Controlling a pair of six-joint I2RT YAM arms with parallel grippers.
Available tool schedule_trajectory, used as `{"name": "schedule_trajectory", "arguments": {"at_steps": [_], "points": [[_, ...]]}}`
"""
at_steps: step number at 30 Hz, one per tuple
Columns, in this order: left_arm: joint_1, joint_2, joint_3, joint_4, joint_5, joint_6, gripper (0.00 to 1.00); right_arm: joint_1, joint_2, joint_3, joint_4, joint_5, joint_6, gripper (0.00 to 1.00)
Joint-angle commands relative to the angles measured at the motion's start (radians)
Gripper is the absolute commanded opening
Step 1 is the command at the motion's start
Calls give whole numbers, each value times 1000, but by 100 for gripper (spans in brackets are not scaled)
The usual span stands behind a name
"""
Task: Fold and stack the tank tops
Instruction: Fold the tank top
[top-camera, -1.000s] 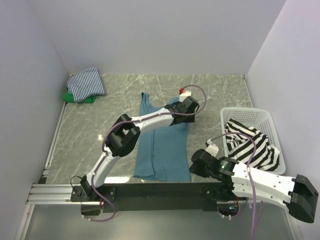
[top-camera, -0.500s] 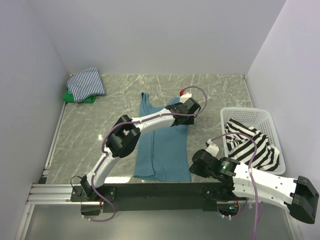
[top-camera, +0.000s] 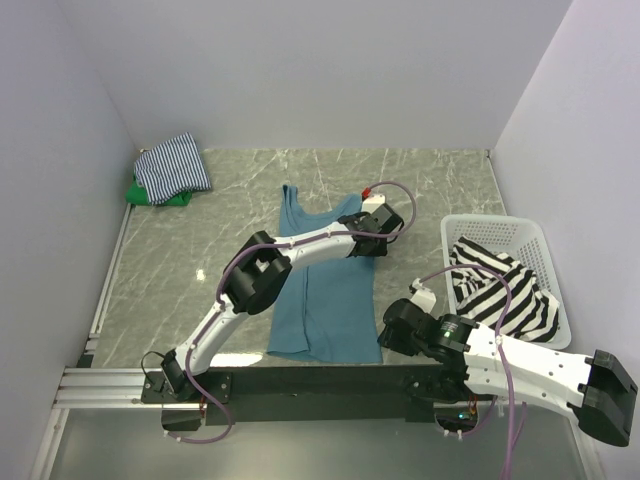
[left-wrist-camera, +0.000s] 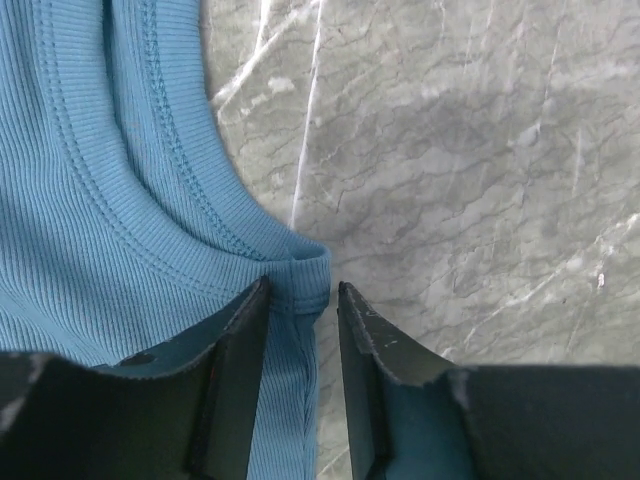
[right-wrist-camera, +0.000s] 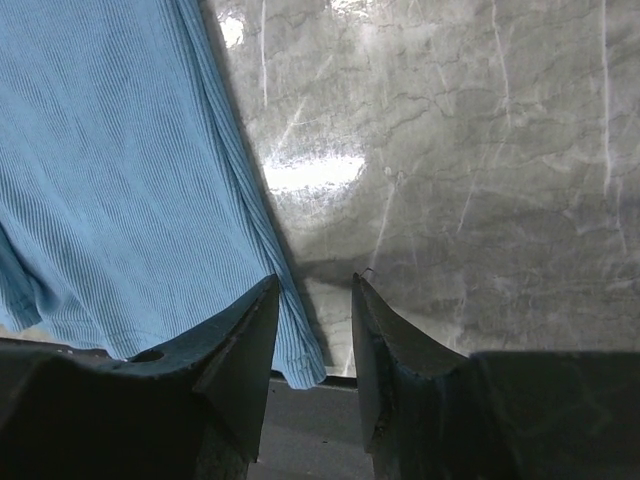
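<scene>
The teal-blue tank top (top-camera: 325, 290) lies flat mid-table. My left gripper (top-camera: 379, 224) is at its far right strap; in the left wrist view the gripper (left-wrist-camera: 303, 290) is open, jaws either side of the strap end (left-wrist-camera: 300, 272). My right gripper (top-camera: 392, 330) is at the near right hem corner; in the right wrist view the gripper (right-wrist-camera: 315, 282) is open, with the hem corner (right-wrist-camera: 295, 350) between the jaws. The thin navy-white striped top (top-camera: 172, 165) lies folded on the green top (top-camera: 150, 194) at the far left. The bold black-white striped top (top-camera: 500, 290) is in the basket.
The white lattice basket (top-camera: 495, 221) stands at the right side of the table. Grey walls close in the left, back and right. The table's dark front edge (right-wrist-camera: 330, 420) runs just under the teal top's hem.
My left gripper has shifted slightly right and nearer along the strap, its wrist turning. The right arm has barely moved. The cloth lies the same.
</scene>
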Motion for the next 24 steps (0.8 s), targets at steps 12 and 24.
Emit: {"name": "schedule_trajectory", "arguments": {"at_steps": [12,24], "points": [[-3,-15,40,37,-10,14,6,9,-16,1,97,-56,-47,43],[-3,-24,30,58,2,23,1,12,3,4,-14,-79,-58,43]]}}
